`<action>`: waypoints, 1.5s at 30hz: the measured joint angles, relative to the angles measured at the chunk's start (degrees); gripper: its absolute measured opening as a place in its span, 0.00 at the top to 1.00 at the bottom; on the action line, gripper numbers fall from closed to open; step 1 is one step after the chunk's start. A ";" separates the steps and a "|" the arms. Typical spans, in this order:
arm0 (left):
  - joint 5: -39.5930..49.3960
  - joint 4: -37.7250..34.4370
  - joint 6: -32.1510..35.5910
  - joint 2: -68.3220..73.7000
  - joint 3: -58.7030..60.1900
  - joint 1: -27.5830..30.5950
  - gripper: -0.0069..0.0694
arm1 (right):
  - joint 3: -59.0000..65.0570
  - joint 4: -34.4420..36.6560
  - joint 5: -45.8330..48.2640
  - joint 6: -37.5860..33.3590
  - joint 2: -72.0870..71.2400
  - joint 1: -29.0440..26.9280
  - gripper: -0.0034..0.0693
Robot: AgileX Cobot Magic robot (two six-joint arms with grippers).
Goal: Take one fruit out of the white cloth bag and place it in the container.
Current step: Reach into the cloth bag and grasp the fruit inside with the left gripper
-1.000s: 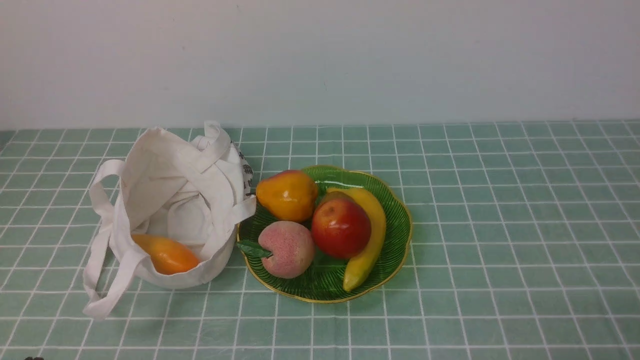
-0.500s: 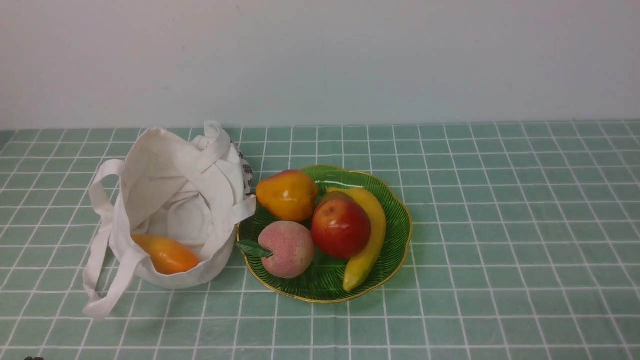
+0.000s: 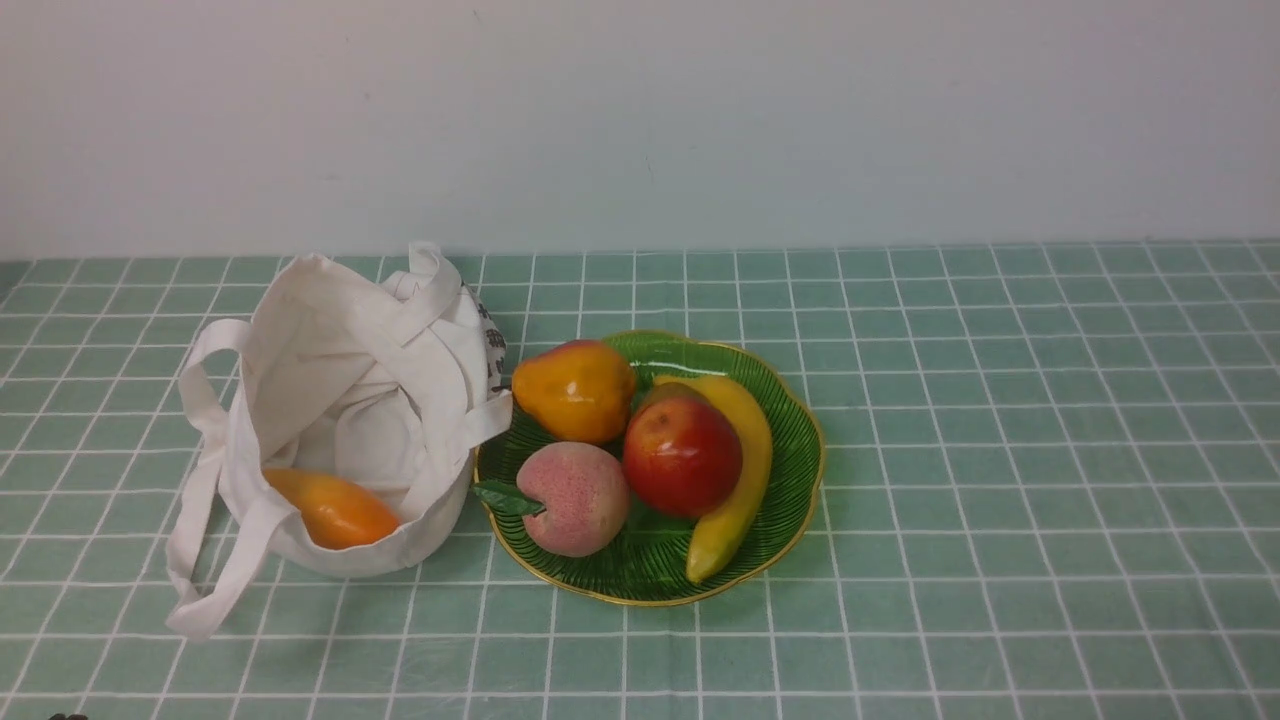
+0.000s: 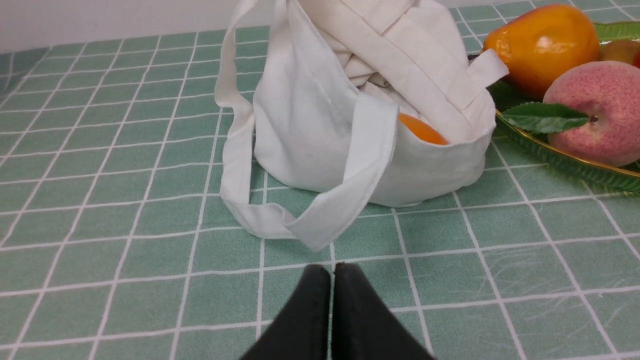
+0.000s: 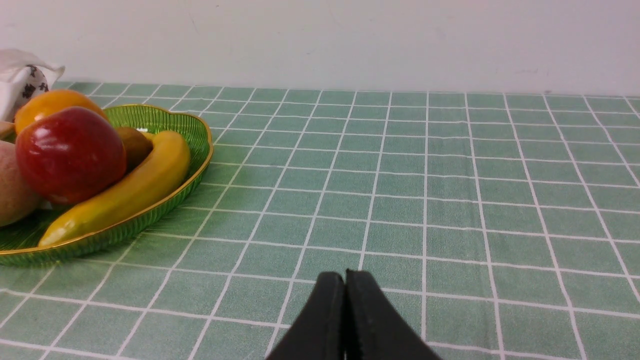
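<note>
The white cloth bag stands open on the left of the table, straps drooping. An orange elongated fruit lies inside it at the near edge; the left wrist view shows only a sliver of the fruit over the bag rim. To the bag's right sits the green gold-rimmed container, touching the bag. My left gripper is shut and empty, low over the table a short way in front of the bag's strap. My right gripper is shut and empty, right of the container.
The container holds a yellow-orange pear, a pink peach with a green leaf, a red apple and a banana. A green checked cloth covers the table. A pale wall runs along the back.
</note>
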 joint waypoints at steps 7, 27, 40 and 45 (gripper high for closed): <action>0.00 0.00 0.00 0.00 0.00 0.00 0.92 | 0.00 0.00 0.00 0.00 0.00 0.00 0.97; 0.32 -37.86 -21.96 0.00 0.02 0.00 0.92 | 0.00 0.00 0.00 0.00 0.00 0.00 0.97; -2.94 -70.98 -25.14 0.00 0.02 0.00 0.92 | 0.00 0.00 0.00 0.00 0.00 0.00 0.97; -4.33 -72.10 -18.86 0.00 -2.85 0.00 0.92 | 0.00 0.00 0.00 0.00 0.00 0.00 0.97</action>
